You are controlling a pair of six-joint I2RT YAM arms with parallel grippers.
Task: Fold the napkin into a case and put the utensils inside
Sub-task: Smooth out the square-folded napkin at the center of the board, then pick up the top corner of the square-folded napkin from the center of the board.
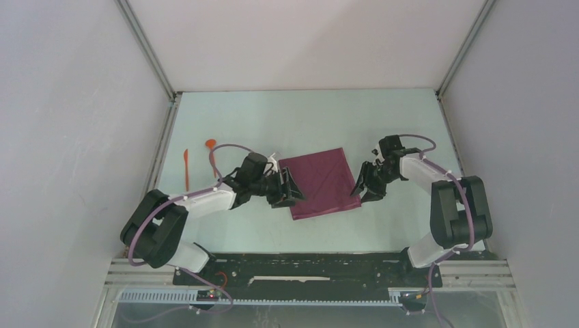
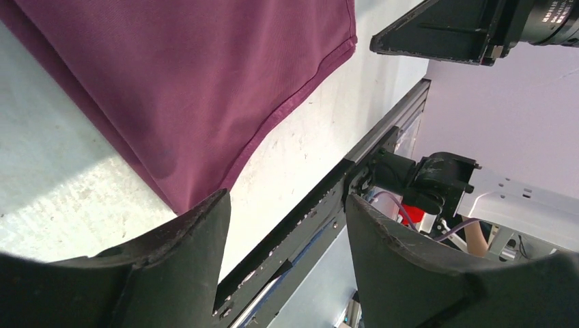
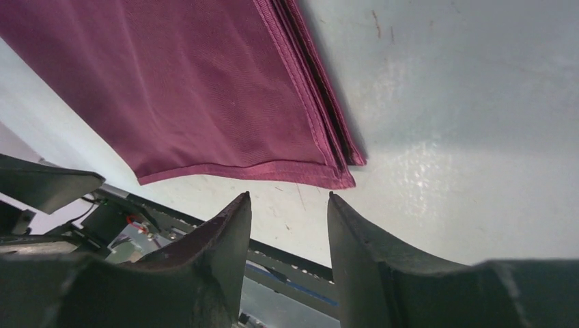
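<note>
Lying folded flat on worktop (image 1: 273,123), napkin (image 1: 321,183) between left tool (image 1: 290,187) and right tool (image 1: 364,187); both jaws apart, gripping nothing. Orange utensils (image 1: 186,168) well left of left tool.

A pale table (image 1: 300,116) filled the middle, with small scuff marks (image 3: 375,14) on it. A side wall (image 1: 68,123) stood at nine o'clock, a back wall (image 1: 300,41) at twelve, and a second side wall (image 1: 526,116) at three. Metal posts rose from the far corners toward eleven (image 1: 147,48) and one o'clock (image 1: 464,48). At six o'clock a black plate (image 1: 307,266) lay along the near edge, a slotted rail (image 1: 287,298) just below it.
</note>
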